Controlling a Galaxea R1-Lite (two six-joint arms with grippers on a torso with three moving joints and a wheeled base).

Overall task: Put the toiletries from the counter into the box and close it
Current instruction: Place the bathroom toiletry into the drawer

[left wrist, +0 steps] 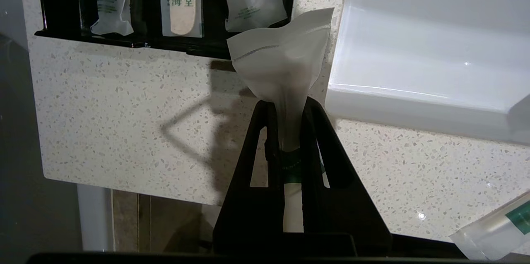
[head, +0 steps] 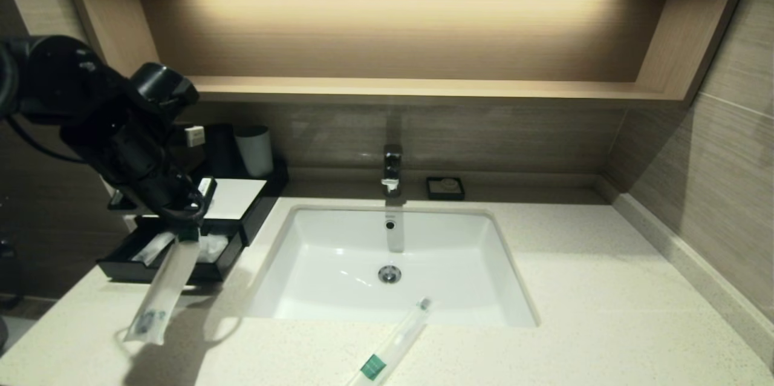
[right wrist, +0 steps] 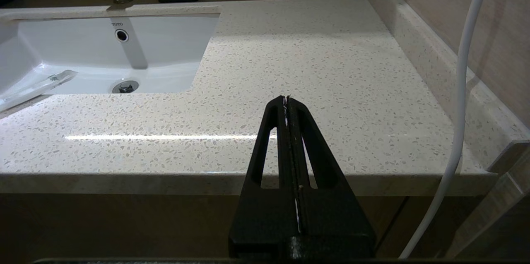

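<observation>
My left gripper (head: 185,227) is shut on the upper end of a long toiletry in a clear sleeve (head: 164,289). The sleeve hangs tilted over the counter (head: 604,289), just in front of the open drawer (head: 121,268) of the black box with the white top panel (head: 237,197). In the left wrist view the fingers (left wrist: 285,109) pinch the sleeve (left wrist: 285,57) by its green band. The drawer (left wrist: 58,15) holds several sachets. A second green-banded toiletry (head: 394,342) lies at the sink's front rim. The dark-tipped one is in my left gripper. My right gripper (right wrist: 286,99) is shut and empty at the counter's front edge.
The white sink (head: 326,253) is set in the middle, with a faucet (head: 392,169) behind it. A small black soap dish (head: 445,187) stands at the back. Two cups (head: 255,150) stand behind the box. A white cable (right wrist: 463,90) hangs by the right wall.
</observation>
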